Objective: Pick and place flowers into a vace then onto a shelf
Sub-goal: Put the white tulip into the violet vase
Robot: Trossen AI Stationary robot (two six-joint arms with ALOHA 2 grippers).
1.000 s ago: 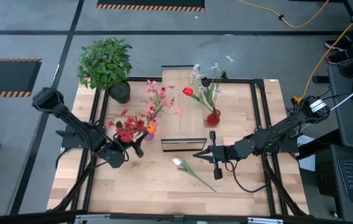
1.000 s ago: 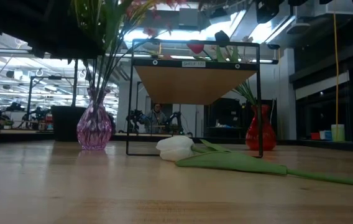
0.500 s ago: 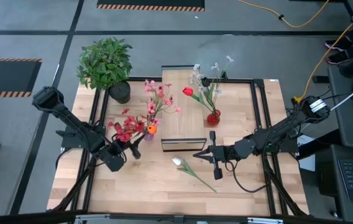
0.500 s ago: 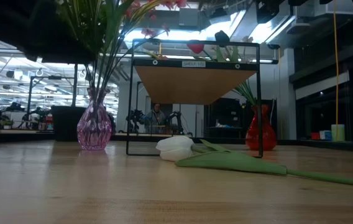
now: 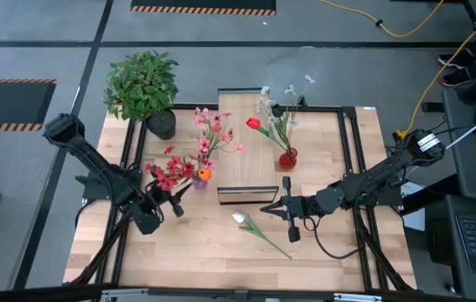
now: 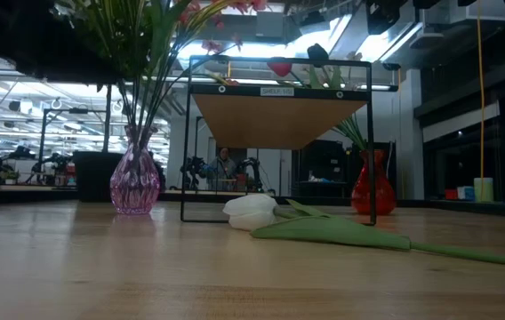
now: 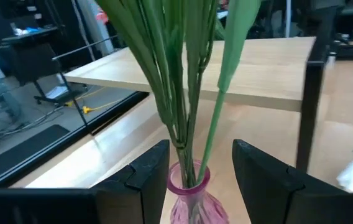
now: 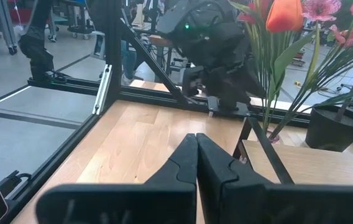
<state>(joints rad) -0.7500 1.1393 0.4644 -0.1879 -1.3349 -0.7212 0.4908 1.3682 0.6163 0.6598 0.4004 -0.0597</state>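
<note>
A pink glass vase (image 5: 198,180) (image 6: 135,182) (image 7: 187,186) stands on the table left of the shelf (image 5: 246,159) and holds several flowers (image 5: 189,164). My left gripper (image 5: 176,204) (image 7: 201,144) is open on the near-left side of this vase, a finger on either side of the stalks and apart from them. A white tulip (image 5: 240,220) (image 6: 251,212) lies flat on the table in front of the shelf. My right gripper (image 5: 265,208) (image 8: 195,140) hangs shut just right of it, touching nothing.
A red vase (image 5: 287,158) (image 6: 372,187) with a red tulip and white sprigs stands right of the shelf. A bushy potted plant (image 5: 142,84) sits at the far left corner. Black frame rails (image 5: 351,168) run along both sides of the table.
My left gripper has drawn back from the pink vase toward the table's near-left corner, staying open. The vase and its flowers have kept their place.
</note>
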